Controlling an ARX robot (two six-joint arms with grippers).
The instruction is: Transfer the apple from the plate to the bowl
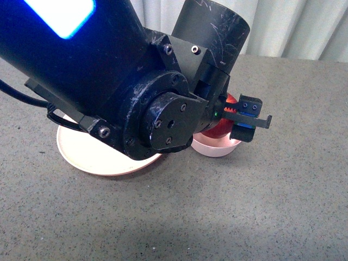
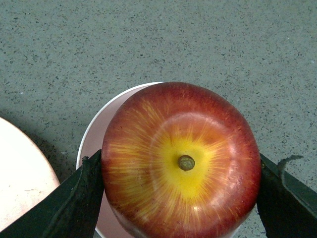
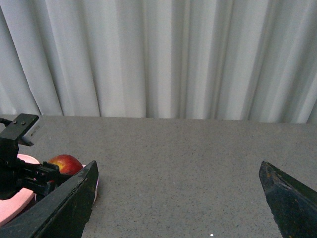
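The apple (image 2: 181, 148) is pinched by the left pincer (image 2: 179, 163), with one dark finger (image 2: 84, 193) pressed against each flank and the stem (image 2: 186, 162) turned toward the wrist camera. It is held directly over the bowl (image 2: 94, 131), and most of the bowl's opening is covered by it; only an arc of the rim is seen. In the front view the apple's underside looks sunk below the bowl's rim, but contact with the bowl's bottom cannot be confirmed, as the left arm (image 1: 98, 60) blocks it. The plate (image 1: 103, 160) is placed just beside the bowl, on the side away from the right pincer, and a strip of surface (image 1: 261, 206) is seen between them in the left wrist view. Plate and bowl are both carried on that grey speckled surface. The right pincer (image 3: 178, 168) is spread wide, gripping nothing, and is held well apart from the bowl. A pale pleated curtain (image 3: 163, 54) is seen beyond the bowl, behind the surface's far edge.
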